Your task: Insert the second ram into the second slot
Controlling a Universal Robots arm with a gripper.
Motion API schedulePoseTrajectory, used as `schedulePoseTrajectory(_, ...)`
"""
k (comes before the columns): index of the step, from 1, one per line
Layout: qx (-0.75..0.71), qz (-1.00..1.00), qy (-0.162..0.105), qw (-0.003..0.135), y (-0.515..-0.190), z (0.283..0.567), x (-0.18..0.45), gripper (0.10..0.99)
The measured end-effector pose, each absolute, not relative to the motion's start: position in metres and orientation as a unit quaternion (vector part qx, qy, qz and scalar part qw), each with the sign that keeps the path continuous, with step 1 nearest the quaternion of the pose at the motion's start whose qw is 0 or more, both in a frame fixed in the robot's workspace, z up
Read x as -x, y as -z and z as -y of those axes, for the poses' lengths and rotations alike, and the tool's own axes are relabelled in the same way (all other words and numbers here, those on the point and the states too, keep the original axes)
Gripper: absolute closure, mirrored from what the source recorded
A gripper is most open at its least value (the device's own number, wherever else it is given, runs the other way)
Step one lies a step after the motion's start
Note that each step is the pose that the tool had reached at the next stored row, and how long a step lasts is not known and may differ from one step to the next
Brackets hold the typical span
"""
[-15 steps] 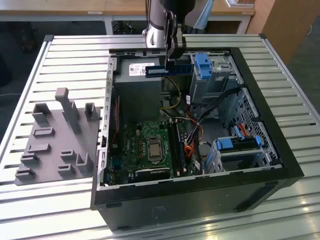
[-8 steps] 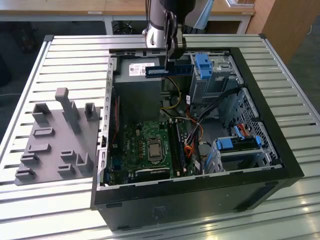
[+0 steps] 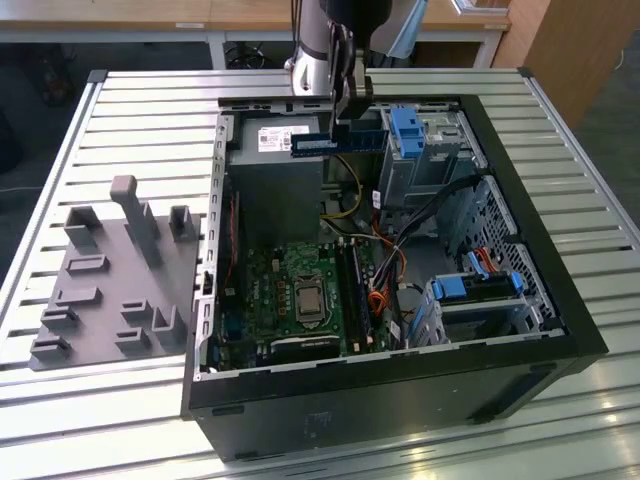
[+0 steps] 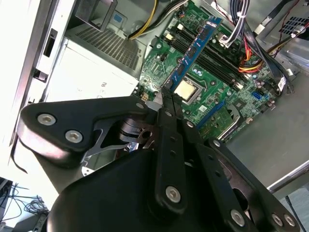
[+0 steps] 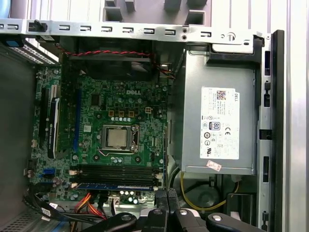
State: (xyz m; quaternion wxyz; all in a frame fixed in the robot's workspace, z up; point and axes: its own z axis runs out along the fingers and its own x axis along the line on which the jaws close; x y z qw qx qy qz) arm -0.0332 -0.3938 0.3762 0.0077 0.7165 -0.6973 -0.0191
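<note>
- Slatted table (image 3: 130, 110) holds the open computer case (image 3: 400, 400).
- Gripper (image 3: 345, 120) clamps the memory stick (image 3: 315, 144), high above the motherboard (image 3: 275, 290).
- Risk: a tilted memory stick jams against the slot (image 5: 116, 173).

Cables (image 3: 388, 262) just beside memory slots (image 3: 352, 290)

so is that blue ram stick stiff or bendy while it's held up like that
Probably stiff: the second ram sticks out straight from the gripper with no visible sag. Likely light, being a thin, narrow board. Pushed near an end it may twist, since the jaws pinch just a short stretch.
</note>
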Motion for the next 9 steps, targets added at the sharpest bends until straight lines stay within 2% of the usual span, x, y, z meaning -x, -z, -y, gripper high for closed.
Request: schedulePoseTrajectory(9,-0.716,0.697,0.018,0.009,-0.3763,0.3996,0.0332,0.973)
